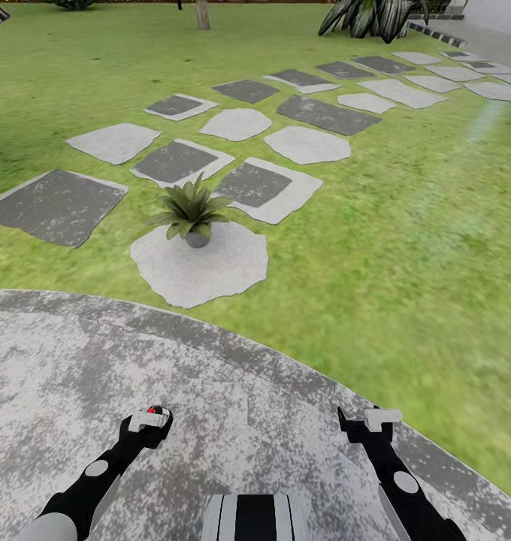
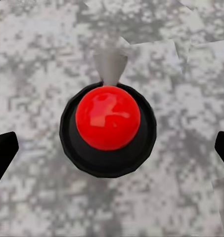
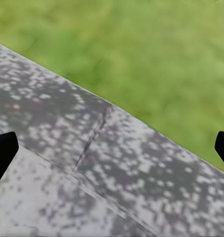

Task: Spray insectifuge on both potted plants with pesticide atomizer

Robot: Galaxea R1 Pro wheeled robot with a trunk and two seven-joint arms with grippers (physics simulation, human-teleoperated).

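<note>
Head view: the robot stands on the round stone patio (image 1: 98, 361). One potted plant (image 1: 190, 213) sits ahead and slightly left, on a pale stepping stone (image 1: 210, 270) in the lawn (image 1: 406, 248), just beyond the patio edge. The left gripper (image 1: 149, 422) hangs low at near left with a speck of red showing at its tip. The right gripper (image 1: 371, 422) hangs at near right, over bare paving.

Left wrist view: the pesticide atomizer (image 2: 108, 129) is seen from straight above, its red cap centred between the two dark fingertips (image 2: 3, 153), which stand wide apart at the frame edges with it held between them. The bottle is held up above the patio. The jaws hold the atomizer.

Right wrist view: the fingertips (image 3: 3, 150) are likewise spread wide, but empty, above the patio edge and grass.

Procedure, as judged: the grasp is done; the step in hand is to carry the atomizer to the plant and spray. Keep hold of the bottle while bringing it to the plant.
</note>
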